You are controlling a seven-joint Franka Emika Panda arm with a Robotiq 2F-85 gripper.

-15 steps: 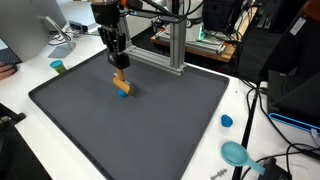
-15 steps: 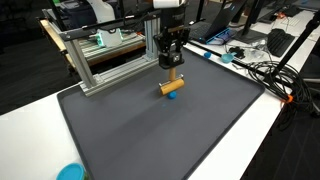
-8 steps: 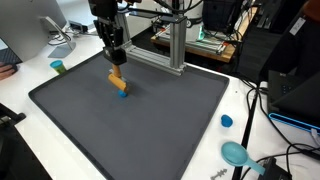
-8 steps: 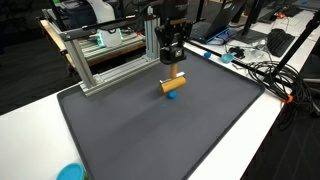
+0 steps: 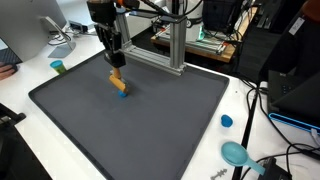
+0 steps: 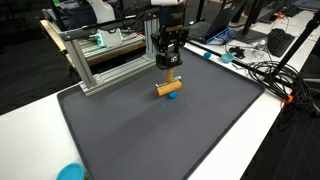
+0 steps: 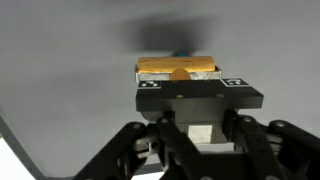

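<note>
My gripper (image 5: 116, 66) hangs over the dark grey mat (image 5: 150, 125), which also shows in the other exterior view (image 6: 150, 135). It is shut on the handle of a small wooden roller (image 5: 118, 79), with a blue piece (image 5: 123, 92) under it on the mat. In an exterior view the gripper (image 6: 168, 66) grips the roller (image 6: 167, 87) from above, and the roller lies nearly level just above the mat. In the wrist view the roller (image 7: 178, 68) sits straight in front of the gripper body, with the blue piece (image 7: 181, 53) behind it. The fingertips are hidden there.
An aluminium frame (image 5: 176, 45) stands at the mat's back edge and also shows in the other exterior view (image 6: 105, 62). A blue cap (image 5: 226, 121), a teal round object (image 5: 235, 153) and a teal cup (image 5: 58, 67) lie off the mat. Cables (image 6: 262, 72) lie beside it.
The gripper has shifted slightly.
</note>
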